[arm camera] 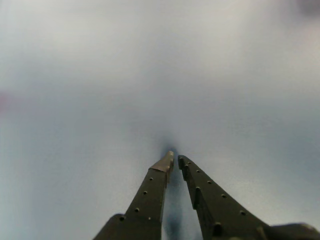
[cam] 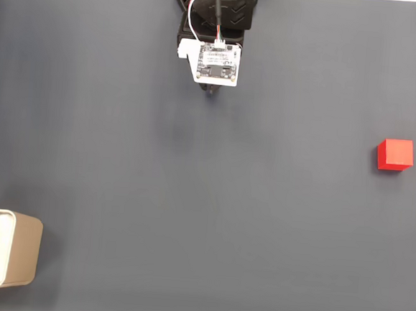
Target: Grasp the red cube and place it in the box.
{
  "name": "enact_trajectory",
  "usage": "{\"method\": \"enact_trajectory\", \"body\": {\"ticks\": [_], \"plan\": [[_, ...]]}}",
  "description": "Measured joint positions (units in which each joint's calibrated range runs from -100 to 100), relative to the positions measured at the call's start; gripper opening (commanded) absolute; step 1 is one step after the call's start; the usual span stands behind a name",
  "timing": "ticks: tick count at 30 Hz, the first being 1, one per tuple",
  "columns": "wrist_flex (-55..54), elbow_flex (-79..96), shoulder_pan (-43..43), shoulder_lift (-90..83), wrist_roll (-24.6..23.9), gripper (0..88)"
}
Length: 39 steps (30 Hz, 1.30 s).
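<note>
In the wrist view my gripper [arm camera: 174, 160] rises from the bottom edge to the middle of the frame, its 2 dark fingers [arm camera: 150, 192] closed tip to tip with nothing between them, aimed at the bare grey table [arm camera: 150, 75]; I judge this a rest pose, with the grasp not yet begun. In the fixed view my arm [cam: 218, 12] sits at the top centre, folded close to its base, probably so the working area stays free. A small white circuit board [cam: 217, 61] rides on it, fed by red and white wires; there is fine print on the board, but it is too small for me to read, and I see no brand or label anywhere else. Farther out, the red cube [cam: 395, 154] lies alone at the right edge of the frame, a little above mid-height, well apart from me. The box [cam: 22, 250] stands in the lower left corner, cut by the frame edge, its opening facing up, so cube and box are on opposite sides of the table.
</note>
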Motion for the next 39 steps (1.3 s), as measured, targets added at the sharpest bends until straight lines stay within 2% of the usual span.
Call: {"method": "enact_trajectory", "body": {"ticks": [29, 33, 39], "plan": [[-0.72, 0.0, 0.67, 0.0, -0.05, 0.0], [-12.81, 0.0, 1.19, 1.13, -0.2, 0.0], [-42.4, -5.61, -0.15, 7.12, 0.88, 0.0]]}}
